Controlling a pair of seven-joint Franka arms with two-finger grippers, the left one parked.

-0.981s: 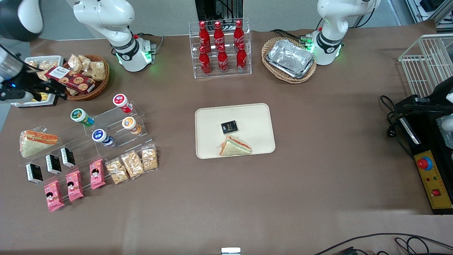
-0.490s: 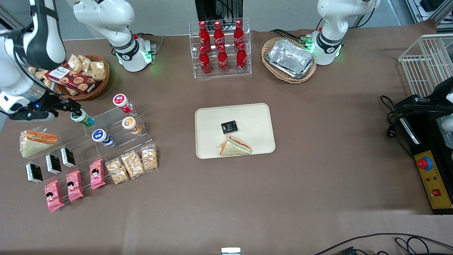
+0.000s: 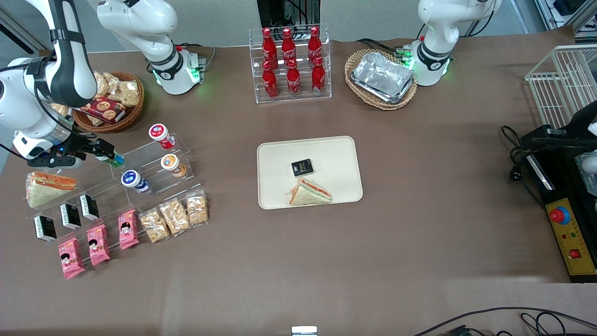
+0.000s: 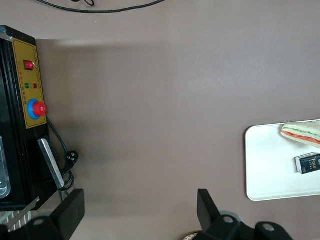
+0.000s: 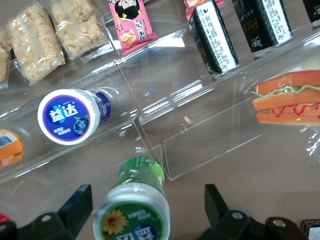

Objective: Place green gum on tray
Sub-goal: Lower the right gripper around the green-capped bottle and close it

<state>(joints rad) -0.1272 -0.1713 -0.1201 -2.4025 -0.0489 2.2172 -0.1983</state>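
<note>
From the front you see the right arm's black two-finger gripper (image 3: 106, 150) now over the small green-bodied gum bottle (image 3: 114, 160) on the clear acrylic stepped rack (image 3: 154, 164). Half a second ago it sat just short of the lid; a second ago it was out by the white snack tray at the table's edge. The lid is now hidden under the fingers and only the green body shows. The large cream-beige rectangular tray (image 3: 336, 158) lies well apart, mid-table, holding a small black packet (image 3: 302, 167) and a wrapped triangular sandwich (image 3: 309, 192), unchanged.

From the left wrist you see one end of the tray (image 4: 265, 170) with the sandwich (image 4: 302, 132) and packet (image 4: 308, 163).

From the right wrist you see the gripper (image 5: 146, 210) spread wide, a finger (image 5: 75, 205) either side of the green gum (image 5: 134, 210). The blue-lidded bottle (image 5: 70, 116) lies just beside it on the rack.
</note>
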